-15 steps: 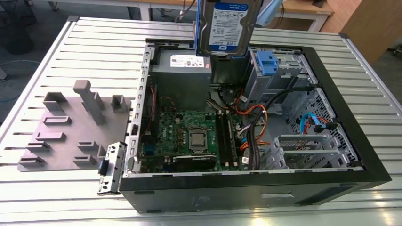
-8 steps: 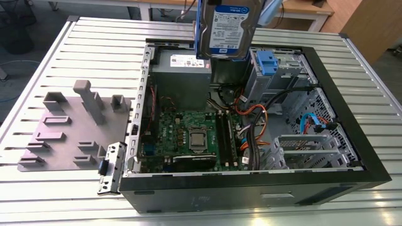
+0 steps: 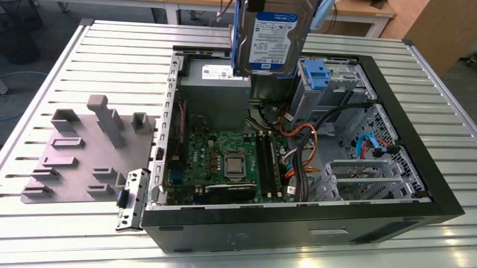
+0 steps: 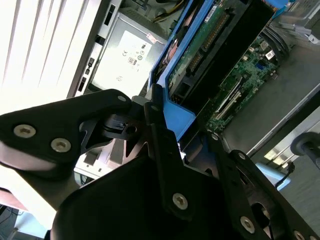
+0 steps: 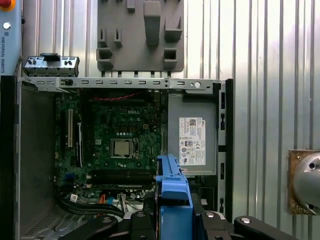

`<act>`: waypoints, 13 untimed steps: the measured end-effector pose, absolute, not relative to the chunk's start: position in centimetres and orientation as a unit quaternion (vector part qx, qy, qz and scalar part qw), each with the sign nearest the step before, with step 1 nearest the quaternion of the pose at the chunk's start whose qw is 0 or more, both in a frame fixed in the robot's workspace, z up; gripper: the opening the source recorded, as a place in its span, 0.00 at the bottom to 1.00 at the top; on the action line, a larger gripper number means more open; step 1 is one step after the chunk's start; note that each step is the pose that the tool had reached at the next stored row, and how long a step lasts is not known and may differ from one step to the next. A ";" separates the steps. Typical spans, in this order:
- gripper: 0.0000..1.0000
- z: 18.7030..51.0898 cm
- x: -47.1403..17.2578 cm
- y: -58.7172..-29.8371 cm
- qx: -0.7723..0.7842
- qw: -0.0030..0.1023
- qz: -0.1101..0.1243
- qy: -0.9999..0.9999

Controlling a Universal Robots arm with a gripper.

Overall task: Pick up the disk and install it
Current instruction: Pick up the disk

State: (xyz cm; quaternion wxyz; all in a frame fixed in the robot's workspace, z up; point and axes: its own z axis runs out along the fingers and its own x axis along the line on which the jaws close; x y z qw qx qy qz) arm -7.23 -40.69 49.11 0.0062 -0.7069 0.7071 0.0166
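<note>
Gripper (image 4: 165,125) — item one, nearest my cameras: black fingers (image 4: 95,117) clamped across the blue side rail of the disk (image 4: 200,52). I log it as grasping the disk.

Item two, the disk itself: held off the table, hanging below the gripper with its long axis upright, over the far part of the open computer case (image 3: 298,223). I judge it clear of everything inside, touching the fingers alone.

Item three, the relation that counts for installing: the grey metal cage (image 3: 343,78) with its blue latch (image 3: 314,72) lies below the disk and just to the exterior view's right of it. The power-supply box (image 3: 216,84) lies below and to the exterior view's left. By my reading the disk hangs between the two.

Item four, what each view adds: the exterior view gives the labelled face and the upright hang. The second wrist view gives the green circuit-board side and the grip. The first wrist view looks down past the rail onto the motherboard (image 5: 117,145).

Item five, farthest — a grey fixture plate (image 5: 140,35) on the slatted table (image 3: 82,234), beside the case.
</note>
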 end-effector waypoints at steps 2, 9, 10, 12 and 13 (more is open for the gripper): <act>0.36 49.1 -7.2 -41.2 -0.707 0.006 0.017 0.707; 0.36 49.1 -7.2 -43.0 -0.707 0.006 0.017 0.707; 0.36 49.1 -7.2 -43.2 -0.707 0.006 0.017 0.707; 0.36 49.1 -7.2 -43.8 -0.707 0.006 0.017 0.707; 0.36 49.1 -7.2 -44.0 -0.707 0.006 0.017 0.707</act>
